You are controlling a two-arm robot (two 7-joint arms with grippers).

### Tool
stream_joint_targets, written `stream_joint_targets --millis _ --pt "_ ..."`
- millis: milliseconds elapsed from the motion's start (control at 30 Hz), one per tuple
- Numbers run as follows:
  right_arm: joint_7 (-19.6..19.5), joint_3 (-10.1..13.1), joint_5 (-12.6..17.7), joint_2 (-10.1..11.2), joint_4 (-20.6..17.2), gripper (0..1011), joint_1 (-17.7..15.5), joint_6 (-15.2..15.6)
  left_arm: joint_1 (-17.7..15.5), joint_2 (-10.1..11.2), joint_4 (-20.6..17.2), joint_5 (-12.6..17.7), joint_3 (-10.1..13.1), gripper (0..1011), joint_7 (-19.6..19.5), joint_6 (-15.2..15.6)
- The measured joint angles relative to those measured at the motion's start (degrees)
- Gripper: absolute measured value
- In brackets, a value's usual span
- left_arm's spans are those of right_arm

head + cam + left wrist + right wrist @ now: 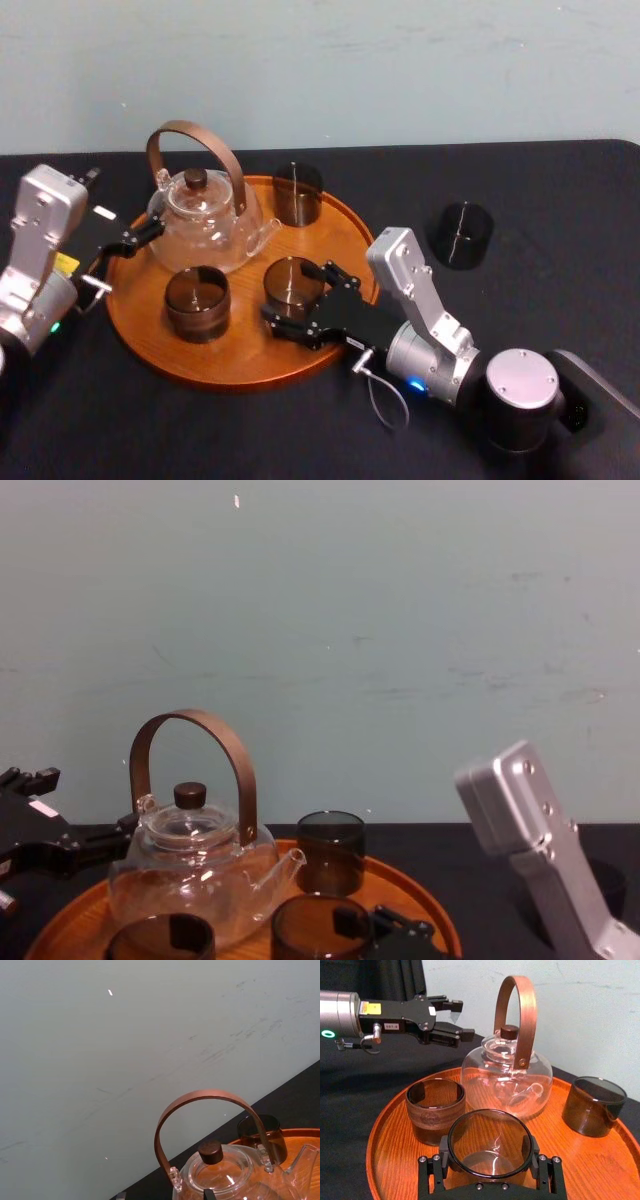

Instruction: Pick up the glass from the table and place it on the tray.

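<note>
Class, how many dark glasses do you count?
4: back glass and front-left glass on the tray, gripped glass in the right gripper, lone glass on the table rightward; left gripper hovers by the teapot.

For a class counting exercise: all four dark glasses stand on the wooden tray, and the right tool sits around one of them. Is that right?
Not quite: three stand on the tray; the fourth glass is on the table right of it, as the head view shows. The right tool does sit around one glass. The left tool hangs beside the teapot.
</note>
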Motion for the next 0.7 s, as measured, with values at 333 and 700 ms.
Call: stream_joint_targets --millis 333,700 --pt "0.38 -0.79 -0.17 -0.93 2.69 908 1.09 -0.22 0.0 0.0 0.0 0.0 0.0 1001 0.0 0.0" --pt "0.78 -1.28 -0.21 -1.66 4.45 908 1.71 -0.47 0.0 0.0 0.0 0.0 0.0 1001 0.0 0.0"
